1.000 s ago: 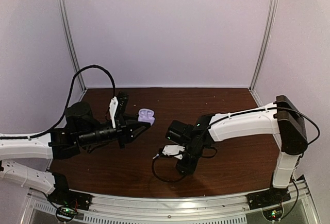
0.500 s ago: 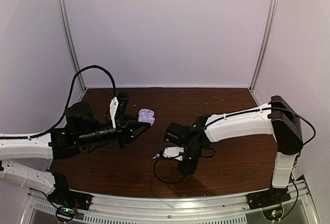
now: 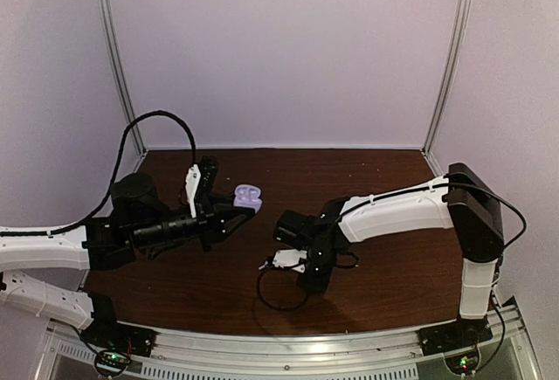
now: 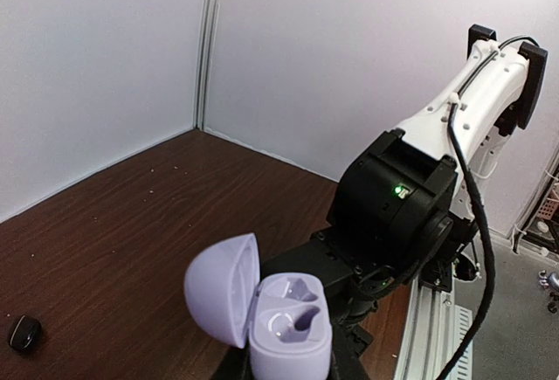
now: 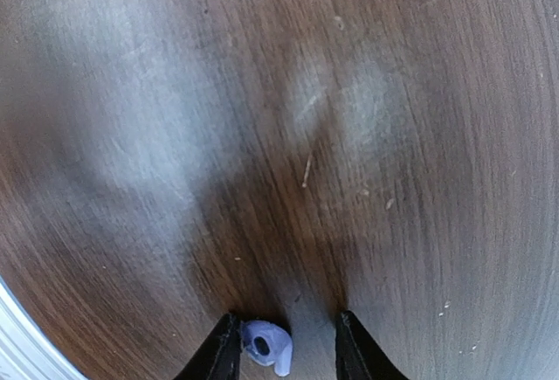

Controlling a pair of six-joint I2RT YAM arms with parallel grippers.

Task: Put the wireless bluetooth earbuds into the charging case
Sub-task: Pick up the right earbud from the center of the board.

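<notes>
My left gripper [image 3: 238,211] is shut on the lavender charging case [image 3: 248,195] and holds it above the table with its lid open. In the left wrist view the case [image 4: 288,332] fills the bottom middle and its two wells look empty. My right gripper [image 3: 313,282] points straight down at the table. In the right wrist view it [image 5: 286,349] is open, with a pale earbud [image 5: 267,345] lying on the wood between its fingertips [image 5: 224,352], close against the left one. A small black object [image 4: 24,333] lies on the table at the far left of the left wrist view.
The brown wooden table [image 3: 393,179] is walled by pale panels at the back and sides. The right arm [image 4: 410,205] stands to the right of the case. A black cable loop [image 3: 272,297] hangs by the right wrist. A metal rail [image 3: 306,345] runs along the near edge.
The right arm has shifted a little to the left, its gripper still low over the table. The left arm and the case have not moved.
</notes>
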